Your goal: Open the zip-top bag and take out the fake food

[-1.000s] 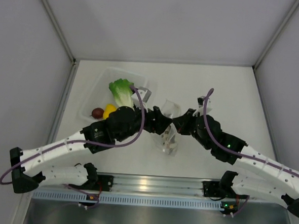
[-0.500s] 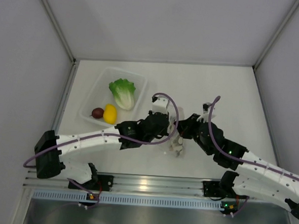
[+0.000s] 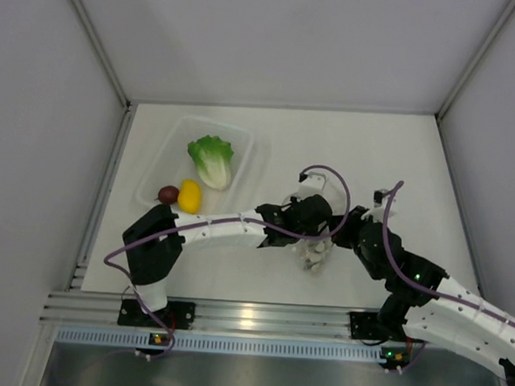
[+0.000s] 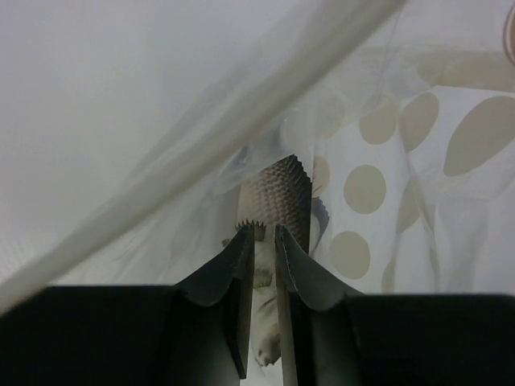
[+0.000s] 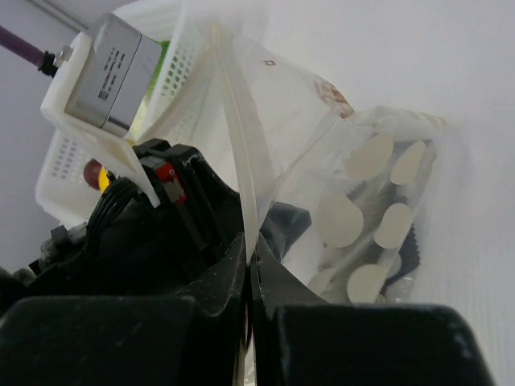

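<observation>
Zip-top bag [image 3: 317, 256] lies on the desk at lower centre of the top view, between both hands. Right hand [image 5: 248, 245] is clenched on the bag's mouth strip and lifts it open. Left hand [image 4: 261, 235] is inside the bag, jaws slightly open and short of the whitish-brown piece [image 4: 278, 189]. The piece's long axis runs in line with the left hand and points deeper in. Judgement: you grip the piece, then withdraw straight back along that axis, toward the tray [image 3: 157, 168] at upper left.
</observation>
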`<state>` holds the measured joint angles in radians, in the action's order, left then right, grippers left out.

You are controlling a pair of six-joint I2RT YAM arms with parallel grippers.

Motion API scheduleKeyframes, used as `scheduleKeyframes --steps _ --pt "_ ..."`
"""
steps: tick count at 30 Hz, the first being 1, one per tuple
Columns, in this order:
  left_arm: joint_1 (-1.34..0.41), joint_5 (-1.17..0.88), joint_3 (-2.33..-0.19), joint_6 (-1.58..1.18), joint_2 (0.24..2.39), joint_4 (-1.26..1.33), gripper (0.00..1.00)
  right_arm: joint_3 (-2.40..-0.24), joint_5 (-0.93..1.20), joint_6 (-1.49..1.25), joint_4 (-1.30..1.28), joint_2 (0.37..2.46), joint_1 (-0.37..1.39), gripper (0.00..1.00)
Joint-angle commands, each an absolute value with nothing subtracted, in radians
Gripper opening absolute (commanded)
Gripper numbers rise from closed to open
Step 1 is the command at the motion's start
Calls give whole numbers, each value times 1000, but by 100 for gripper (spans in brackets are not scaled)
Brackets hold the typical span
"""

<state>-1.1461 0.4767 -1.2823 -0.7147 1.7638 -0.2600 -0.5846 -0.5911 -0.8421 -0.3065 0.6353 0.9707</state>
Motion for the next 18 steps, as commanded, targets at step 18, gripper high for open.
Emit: scheduleKeyframes --steps 18 --pt "-1184 269 -1496 -634 2040 -319 56 -499 -637 -831 -565 364 919 0"
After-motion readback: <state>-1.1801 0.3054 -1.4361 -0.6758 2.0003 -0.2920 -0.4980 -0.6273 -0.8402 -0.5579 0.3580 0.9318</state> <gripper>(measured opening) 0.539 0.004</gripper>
